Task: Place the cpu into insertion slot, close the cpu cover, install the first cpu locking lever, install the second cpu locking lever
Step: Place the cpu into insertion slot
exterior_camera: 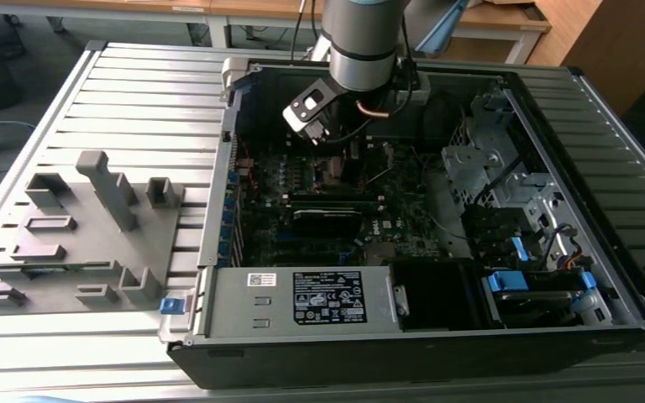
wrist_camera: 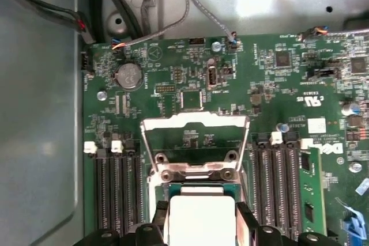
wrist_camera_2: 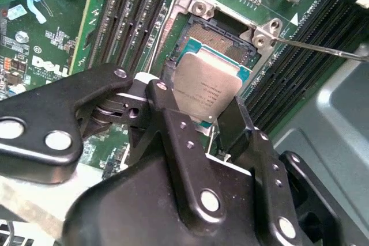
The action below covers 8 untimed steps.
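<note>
My gripper (wrist_camera_2: 199, 118) is shut on the cpu (wrist_camera_2: 209, 84), a flat square chip with a dull silver top, pinched at its near edge between two black fingers (wrist_camera_2: 166, 113). The chip hangs tilted just over the insertion slot (wrist_camera_2: 222, 30), whose dark contact field and shiny rim show beyond it. In the first wrist view the cpu (wrist_camera: 202, 217) sits between the fingertips of the gripper (wrist_camera: 202, 226), below the cpu cover (wrist_camera: 173, 124), which stands raised and open. A thin metal lever rod (wrist_camera_2: 323, 47) juts out beside the socket. In the exterior view the gripper (exterior_camera: 339, 155) reaches down into the case.
Long black memory slots (wrist_camera: 115, 194) flank the socket on both sides. The open computer case (exterior_camera: 591, 252) has drive bays at the exterior view's right and a power supply (exterior_camera: 300, 298) in front. A grey fixture block (exterior_camera: 87, 235) lies on the slatted table outside the case.
</note>
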Each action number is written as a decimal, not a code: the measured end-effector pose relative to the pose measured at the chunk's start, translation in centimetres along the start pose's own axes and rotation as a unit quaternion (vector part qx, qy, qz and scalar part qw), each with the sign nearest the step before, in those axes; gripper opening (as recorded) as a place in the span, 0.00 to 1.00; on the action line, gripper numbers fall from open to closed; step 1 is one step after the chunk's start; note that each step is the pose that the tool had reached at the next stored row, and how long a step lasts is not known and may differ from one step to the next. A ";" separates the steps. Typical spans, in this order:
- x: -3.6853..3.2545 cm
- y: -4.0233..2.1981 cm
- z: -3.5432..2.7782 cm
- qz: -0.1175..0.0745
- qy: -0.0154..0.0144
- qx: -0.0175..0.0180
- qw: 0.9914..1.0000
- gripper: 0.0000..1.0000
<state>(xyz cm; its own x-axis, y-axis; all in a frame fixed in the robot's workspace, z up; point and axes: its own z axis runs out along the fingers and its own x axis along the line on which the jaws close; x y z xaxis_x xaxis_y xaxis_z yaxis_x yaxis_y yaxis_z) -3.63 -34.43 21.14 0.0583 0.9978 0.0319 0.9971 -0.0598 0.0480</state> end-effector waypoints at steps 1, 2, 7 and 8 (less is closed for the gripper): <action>0.00 0.00 0.01 -0.001 0.000 0.000 1.000 0.54; 0.00 -0.01 0.02 -0.003 0.000 0.000 1.000 0.54; -0.01 -0.04 0.18 -0.026 0.001 0.001 1.000 0.54; -0.02 -0.08 0.22 -0.028 0.001 0.001 1.000 0.54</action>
<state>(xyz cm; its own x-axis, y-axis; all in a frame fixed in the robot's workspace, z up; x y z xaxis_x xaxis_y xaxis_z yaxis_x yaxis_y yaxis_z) -3.70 -34.44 20.91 0.0032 0.9995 0.0311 0.9988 -0.0047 0.0481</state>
